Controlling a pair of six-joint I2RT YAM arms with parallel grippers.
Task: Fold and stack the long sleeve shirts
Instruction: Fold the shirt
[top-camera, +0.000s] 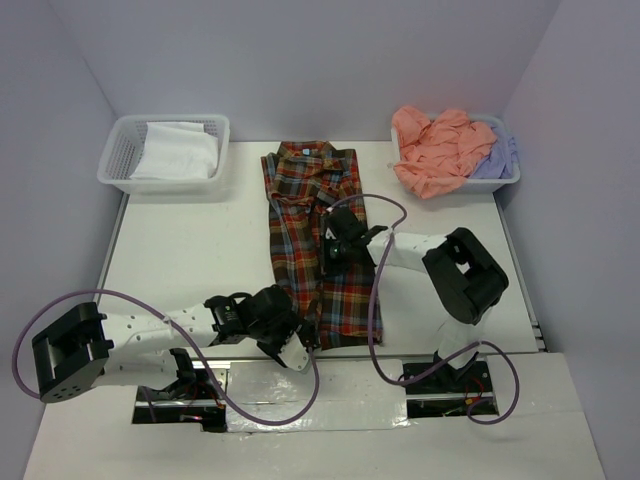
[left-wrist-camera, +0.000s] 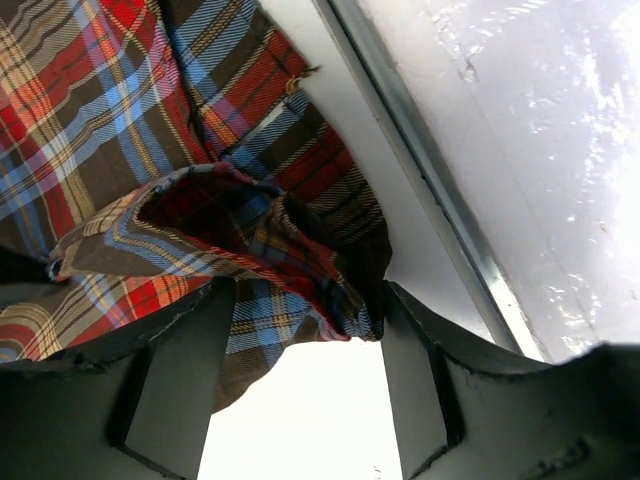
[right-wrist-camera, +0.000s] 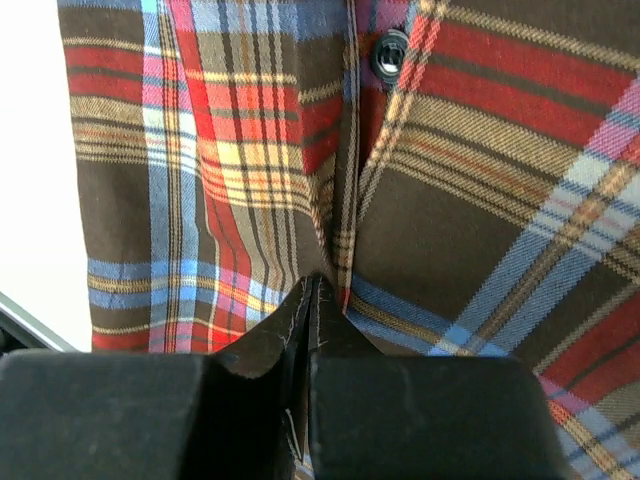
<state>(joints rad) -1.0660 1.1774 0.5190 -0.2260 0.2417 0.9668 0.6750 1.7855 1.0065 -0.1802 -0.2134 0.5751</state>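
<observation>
Top external: one white shirt already folded. Pinching plaid shirt (top-camera: 300, 225) with right end effector (top-camera: 331, 250), left end effector (top-camera: 305, 350) spread, gripping nothing; pink shirt (top-camera: 435, 145), lavender shirt (top-camera: 500, 157) unfolded.

Plaid shirt (top-camera: 300, 235): red, brown, blue and yellow collared button-up, flat mid-table, body laid out at full width, collar at far end, near hem corner bunched. Salmon-pink shirt (top-camera: 440, 145) crumpled in white lattice basket (top-camera: 505, 182) far right, lavender shirt (top-camera: 497, 158) beside it.
</observation>
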